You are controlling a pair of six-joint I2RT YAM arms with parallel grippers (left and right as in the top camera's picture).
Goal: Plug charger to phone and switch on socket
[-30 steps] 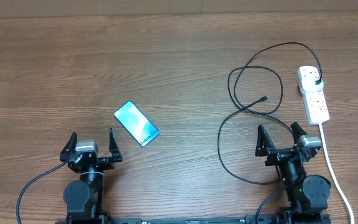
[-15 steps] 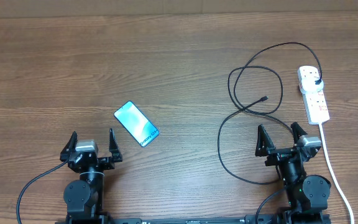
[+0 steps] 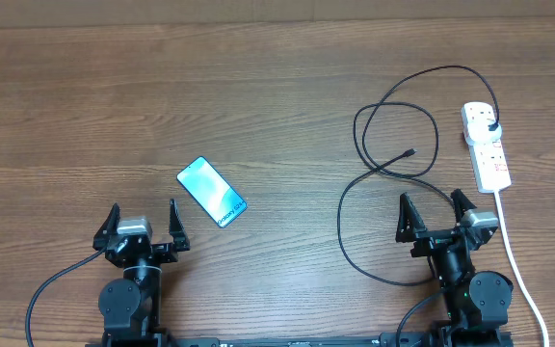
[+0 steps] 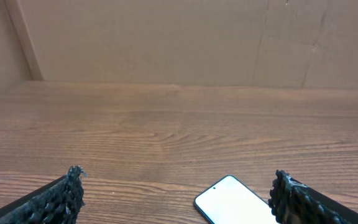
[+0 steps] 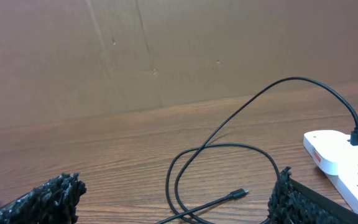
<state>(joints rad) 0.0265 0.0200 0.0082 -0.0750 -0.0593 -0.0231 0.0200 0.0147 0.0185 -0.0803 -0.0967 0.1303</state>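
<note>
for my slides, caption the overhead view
Left gripper and right gripper open; phone unplugged, charger plugged into socket, its tip free.

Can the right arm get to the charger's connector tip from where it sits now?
Probably yes. The connector tip lies on the table just ahead of the open right tool. Only loops of the charger cross between them, and nothing else stands in the way.

Robot lab test bench. Left arm (image 3: 126, 294) and right arm (image 3: 477, 289) sit at the near edge of a bare wood-grain surface (image 3: 258, 96). Brown cardboard panels (image 4: 154, 37) wall off the back.
</note>
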